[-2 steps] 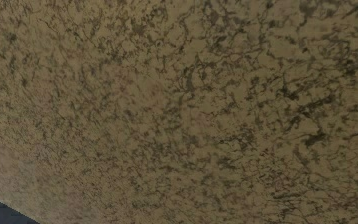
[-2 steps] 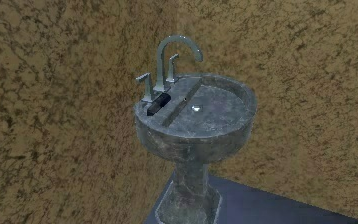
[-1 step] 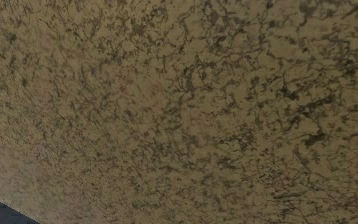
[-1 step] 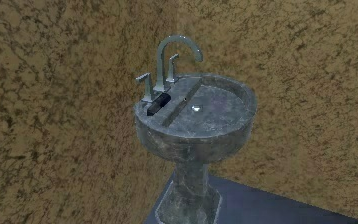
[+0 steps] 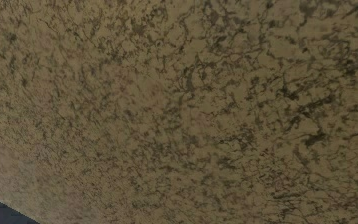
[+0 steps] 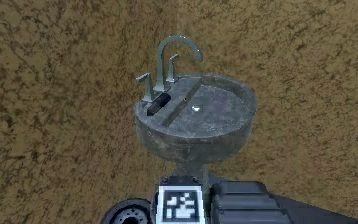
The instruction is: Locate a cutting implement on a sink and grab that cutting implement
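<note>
A brown mottled wall [image 5: 187, 100] spreads across the forward view, broken by a dark strip [image 5: 1, 212] in the bottom-left corner. The same mottled surface backs the arm side view, where a round grey sink [image 6: 202, 138] stands against it near the middle of the picture, narrowing underneath toward a stem. Along the bottom edge lies the dark arm [image 6: 252, 205], below the sink and apart from it. A curved grey faucet [image 6: 165, 62] rises from the back of the sink's rim and arches over the basin, with a lever handle [image 6: 145, 82] just to its left. At the arm's end sits a white marker square [image 6: 180, 205] with black marks. Left of the square is the gripper [image 6: 127, 213], a dark rounded body cut by the picture's edge; its far end cannot be made out, so whether it holds anything cannot be told. A dark oblong thing [image 6: 157, 103], perhaps the cutting implement though too small to tell, lies on the sink's left rim by the faucet's base. A white speck [image 6: 195, 108] shows inside the basin.
</note>
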